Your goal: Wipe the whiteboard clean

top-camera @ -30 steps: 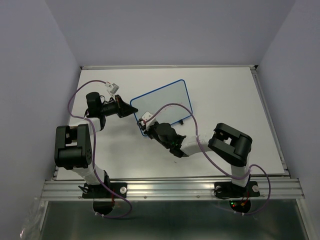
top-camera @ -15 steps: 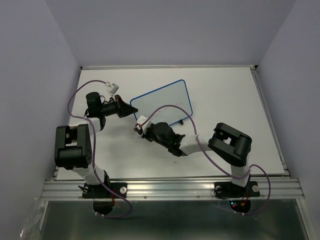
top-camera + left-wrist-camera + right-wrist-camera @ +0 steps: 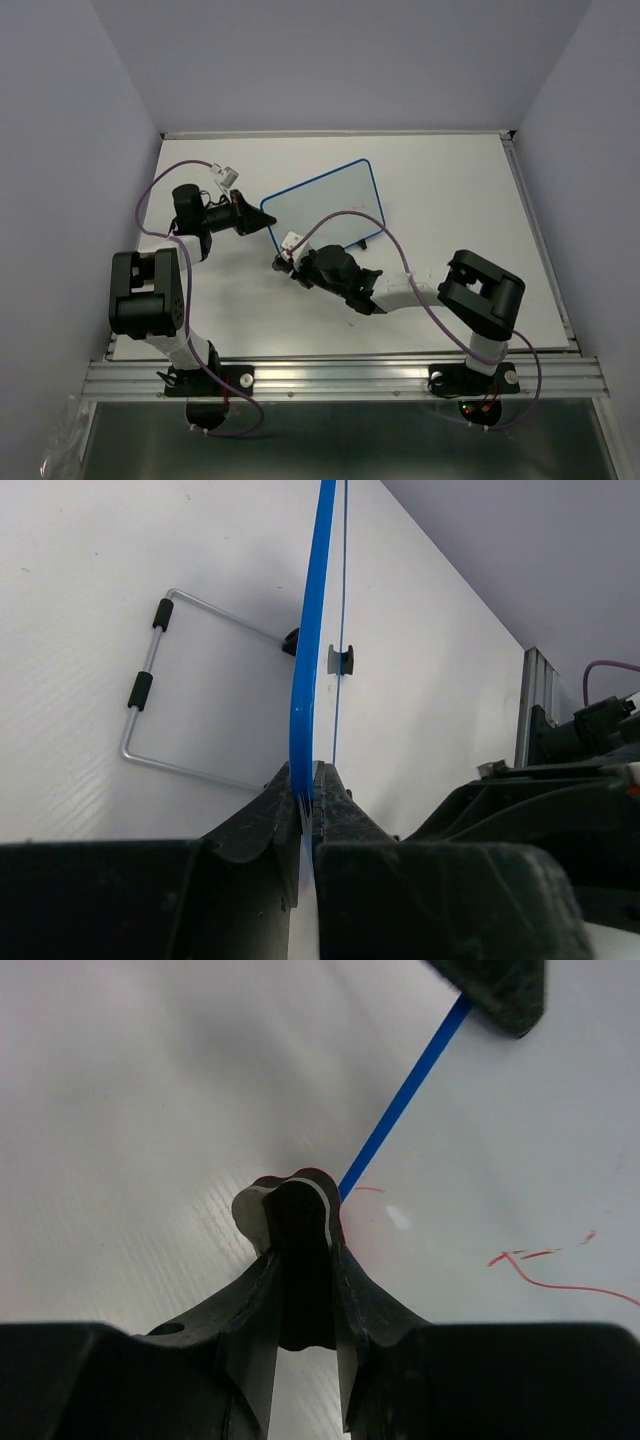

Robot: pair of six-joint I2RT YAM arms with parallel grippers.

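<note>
Whiteboard (image 3: 325,205) stands on the table (image 3: 480,220), nearer its far edge. My left gripper (image 3: 305,785) pinches its blue frame; right gripper (image 3: 303,1260) clamps the eraser (image 3: 300,1210). I should sweep flat across the red marks (image 3: 525,1255).

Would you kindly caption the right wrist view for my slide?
Right tool holds eraser at whiteboard frame, red marks nearby.

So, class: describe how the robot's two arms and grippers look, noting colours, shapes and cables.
The left arm and right arm have blocky black joints, white links and looping purple cables. The left gripper and right gripper have black tapered fingers.
</note>
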